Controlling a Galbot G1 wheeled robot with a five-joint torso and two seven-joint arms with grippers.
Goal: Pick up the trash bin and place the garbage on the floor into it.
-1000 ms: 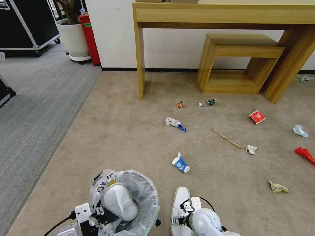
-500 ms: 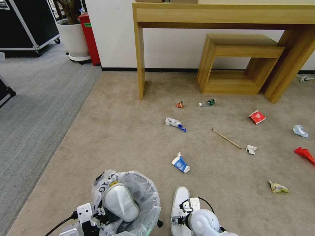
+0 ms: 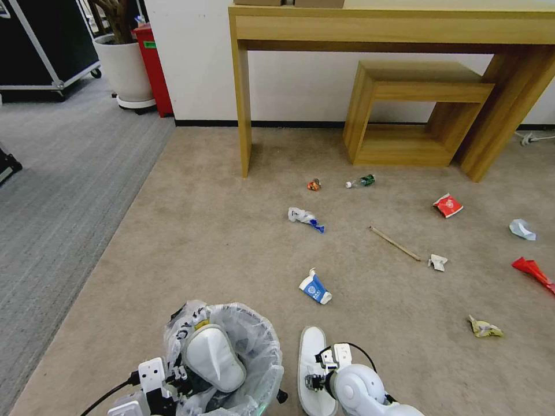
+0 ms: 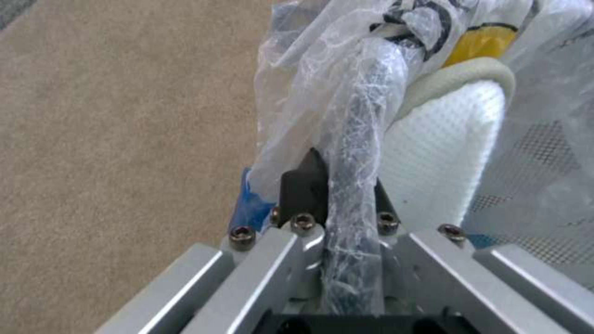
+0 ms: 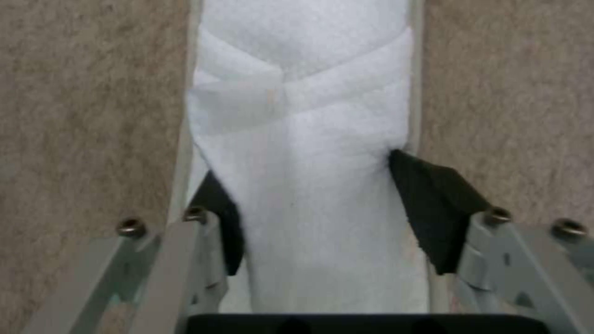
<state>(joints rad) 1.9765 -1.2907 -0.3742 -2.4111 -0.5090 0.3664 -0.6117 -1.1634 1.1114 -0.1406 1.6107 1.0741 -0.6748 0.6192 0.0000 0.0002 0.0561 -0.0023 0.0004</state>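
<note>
Black pads of the left end effector (image 4: 337, 195) pinch the bag-wrapped rim of the trash bin (image 4: 362, 153), jaws closed tight on it at the near left of the head view (image 3: 173, 384). Inside the bin (image 3: 254, 352) one white slipper (image 3: 213, 358) leans upright against the crinkly liner; the bin's base is cut off by the frame edge.

The right end effector (image 5: 322, 218) straddles the second slipper (image 5: 309, 139) on the floor (image 3: 191, 242) — fingers partly closed and closing, one pad on each side of the strap, the pads just at the fabric's edges, though whether they press it is hard to tell. In the head view this end effector (image 3: 318, 375) sits over the slipper (image 3: 312, 352), whose near end is partly hidden by the wrist.

Farther out on the beige carpet lies the rest of the garbage: a blue-and-white paper cup, a crumpled white-and-blue wrapper (image 3: 304, 217), a small orange scrap (image 3: 314, 185), a green-labelled bottle (image 3: 361, 181), a wooden stick (image 3: 395, 243), a paper scrap (image 3: 437, 262), a red packet (image 3: 448, 205), a yellowish wrapper (image 3: 484, 328), a pale crumple (image 3: 522, 229) and a red piece (image 3: 533, 270) cut by the right edge. Beyond them stand a wooden desk (image 3: 393, 26) and a low wooden shelf (image 3: 416, 110) — nothing lies between the bin and the nearest litter.
</note>
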